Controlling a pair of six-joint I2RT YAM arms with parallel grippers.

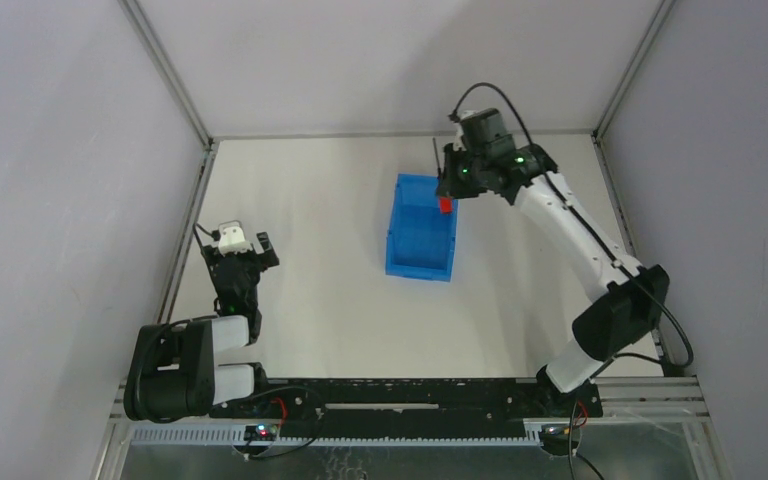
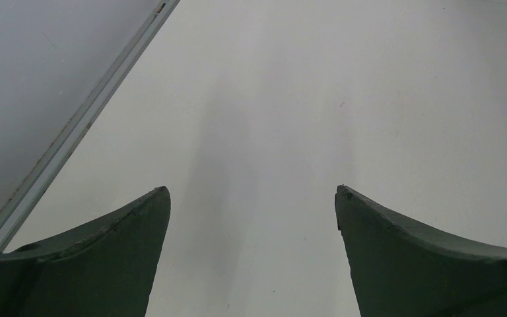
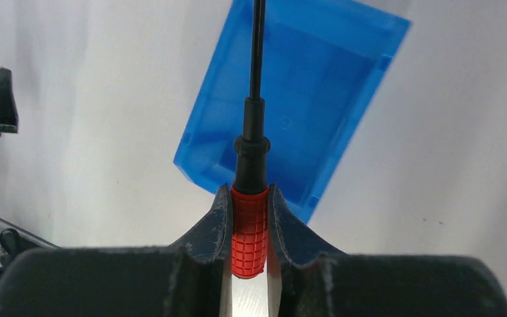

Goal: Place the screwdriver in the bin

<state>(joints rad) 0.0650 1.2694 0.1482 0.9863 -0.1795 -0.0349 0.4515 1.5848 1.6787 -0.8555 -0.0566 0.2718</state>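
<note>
My right gripper (image 3: 249, 191) is shut on the red ribbed handle of the screwdriver (image 3: 249, 228), whose black shaft points away over the blue bin (image 3: 317, 99). From above, the right gripper (image 1: 447, 192) hangs in the air over the far right corner of the bin (image 1: 418, 262), with the red handle of the screwdriver (image 1: 445, 205) showing below it. The bin stands on the white table, open side up, and no contents show in it. My left gripper (image 2: 253, 193) stands open over bare table, nothing between its fingers; from above, the left gripper (image 1: 244, 246) is far left of the bin.
Grey walls with metal frame rails (image 1: 188, 225) close the table at left, back and right. A black rail with cables (image 1: 400, 400) runs along the near edge between the two arm bases.
</note>
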